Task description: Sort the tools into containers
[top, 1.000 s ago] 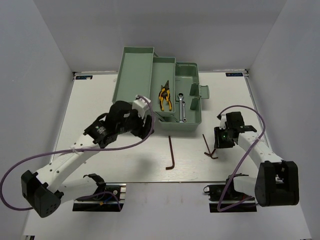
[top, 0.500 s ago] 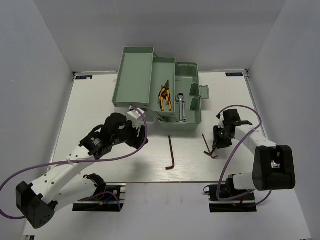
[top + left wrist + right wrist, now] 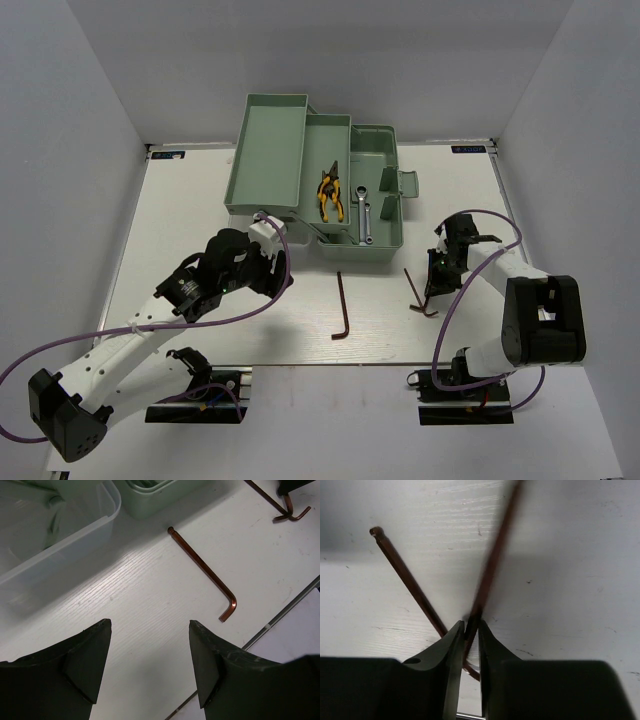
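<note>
Left gripper [image 3: 150, 625] is drawing back from the toolbox [image 3: 268, 150] toward 7 o'clock, jaws spread wide and holding nothing. Right gripper [image 3: 470, 626] is pinching one hex key [image 3: 492, 560] at 4 o'clock of the toolbox, where it is crossing a second key [image 3: 405, 575] on the counter [image 3: 190, 200]. Pliers [image 3: 330, 196] and two wrenches [image 3: 367, 225] are lying in the trays, and a third key [image 3: 341, 305] is waiting at 6 o'clock. Roughly half the sorting appears done.

Bright, even light; soft shadows; hex key [image 3: 492, 565] blurred in right wrist view

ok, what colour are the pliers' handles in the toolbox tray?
The pliers have yellow handles with black; the top external view shows it best.
</note>
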`<action>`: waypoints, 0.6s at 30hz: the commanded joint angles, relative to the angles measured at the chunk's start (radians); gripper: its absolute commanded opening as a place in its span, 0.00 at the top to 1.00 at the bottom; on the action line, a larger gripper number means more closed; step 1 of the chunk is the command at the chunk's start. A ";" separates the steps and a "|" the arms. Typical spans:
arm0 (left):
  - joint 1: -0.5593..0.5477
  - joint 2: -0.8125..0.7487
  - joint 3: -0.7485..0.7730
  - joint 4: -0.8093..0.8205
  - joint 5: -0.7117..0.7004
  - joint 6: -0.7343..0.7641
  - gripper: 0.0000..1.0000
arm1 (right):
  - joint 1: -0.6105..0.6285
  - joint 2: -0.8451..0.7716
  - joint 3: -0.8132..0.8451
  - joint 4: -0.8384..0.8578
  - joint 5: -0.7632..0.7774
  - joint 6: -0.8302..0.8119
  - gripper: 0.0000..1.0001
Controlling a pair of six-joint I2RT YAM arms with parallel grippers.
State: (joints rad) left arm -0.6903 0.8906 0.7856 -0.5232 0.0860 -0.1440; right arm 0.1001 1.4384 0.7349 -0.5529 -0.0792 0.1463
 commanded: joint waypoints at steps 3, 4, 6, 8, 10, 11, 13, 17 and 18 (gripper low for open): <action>-0.005 -0.022 0.000 0.006 -0.012 -0.008 0.26 | -0.003 0.036 -0.009 -0.005 -0.024 0.041 0.91; -0.005 -0.022 0.000 0.006 -0.012 -0.008 0.26 | -0.005 0.037 -0.006 -0.005 -0.034 0.045 0.94; -0.005 -0.022 0.000 0.006 -0.012 -0.008 0.26 | -0.007 0.018 -0.006 -0.004 -0.044 0.055 0.98; -0.005 -0.022 0.000 0.006 -0.022 -0.008 0.26 | -0.013 -0.013 -0.006 0.001 -0.080 0.059 1.00; -0.005 -0.022 0.000 0.006 -0.022 -0.008 0.26 | -0.017 -0.068 -0.012 0.018 -0.134 0.061 1.00; -0.005 -0.022 0.000 0.006 -0.022 -0.008 0.26 | -0.019 -0.084 -0.011 0.022 -0.149 0.050 1.00; -0.005 -0.022 0.000 0.006 -0.022 -0.008 0.26 | -0.022 -0.143 -0.003 0.030 -0.195 0.045 1.00; -0.005 -0.022 0.000 0.006 -0.022 -0.008 0.26 | -0.025 -0.237 0.020 0.038 -0.246 -0.001 1.00; -0.005 -0.022 0.000 0.006 -0.012 -0.008 0.26 | -0.022 -0.265 0.024 0.038 -0.264 -0.028 1.00</action>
State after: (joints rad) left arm -0.6903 0.8898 0.7856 -0.5232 0.0742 -0.1474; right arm 0.0807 1.2404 0.7235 -0.5423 -0.2577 0.1658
